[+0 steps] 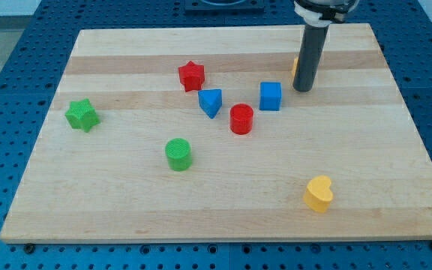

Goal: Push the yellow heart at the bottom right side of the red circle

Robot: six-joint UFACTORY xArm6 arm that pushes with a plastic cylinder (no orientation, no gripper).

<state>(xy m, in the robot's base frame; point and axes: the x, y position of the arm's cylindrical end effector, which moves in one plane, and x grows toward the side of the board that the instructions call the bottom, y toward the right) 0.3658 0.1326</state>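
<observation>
No brand, label or writing can be read anywhere in the frame. The arm enters at the top right, a pale collar cut off by the frame's upper edge, and from it the dark rod drops nearly straight down, leaning only slightly. My tip (301,89) rests on the wooden board (126,217) in the upper right part of the frame, just to the right of the blue cube (271,96) but apart from it. A sliver of an orange block (295,66) shows at the rod's left edge, mostly hidden behind it — its shape cannot be made out. There is no hand on this arm to be apart, together or clamped; the rod simply ends in the tip, which touches no block that I can see.

The yellow heart (319,193) lies in the lower right of the frame, well apart from the tip and alone on that stretch of board. The red circle (241,119) sits near the middle, up and to the left of the heart, just beside the blue triangle (211,102) on its upper left. A red star (191,76) stands above and left of the triangle. A green circle (178,154) lies left of centre — lower than the red one — and a green star (82,115) sits near the board's left edge. The board rests on a blue perforated table (6,45).
</observation>
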